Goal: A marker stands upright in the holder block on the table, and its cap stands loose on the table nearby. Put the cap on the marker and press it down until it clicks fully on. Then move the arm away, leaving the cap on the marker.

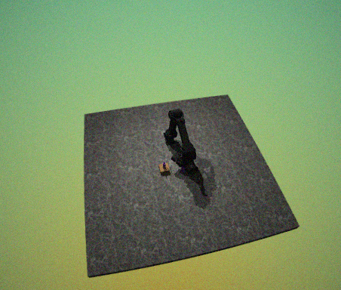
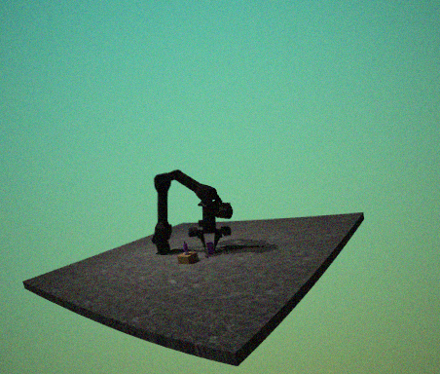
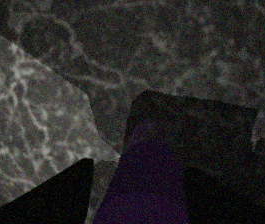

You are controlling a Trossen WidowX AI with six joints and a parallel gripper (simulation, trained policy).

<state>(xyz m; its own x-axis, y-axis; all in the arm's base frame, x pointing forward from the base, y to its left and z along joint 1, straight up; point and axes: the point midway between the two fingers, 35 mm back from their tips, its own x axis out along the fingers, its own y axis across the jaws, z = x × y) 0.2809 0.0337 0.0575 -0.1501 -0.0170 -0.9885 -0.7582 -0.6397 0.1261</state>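
A purple marker [image 1: 164, 165] [image 2: 185, 246] stands upright in the small tan holder block [image 1: 164, 172] [image 2: 188, 258] on the dark table. The purple cap [image 2: 210, 248] [image 3: 148, 185] stands on the table just to the right of the block. My gripper [image 2: 210, 250] [image 3: 139, 173] is down at table level around the cap, with a dark finger on each side, and is still open. In the top view the arm hides the cap. The cap is apart from the marker.
The arm's base [image 2: 162, 241] stands behind the block. The dark stone-patterned table [image 1: 128, 226] [image 2: 214, 312] stretches out on all sides. The arm's shadow [image 1: 201, 189] falls to the right of the gripper.
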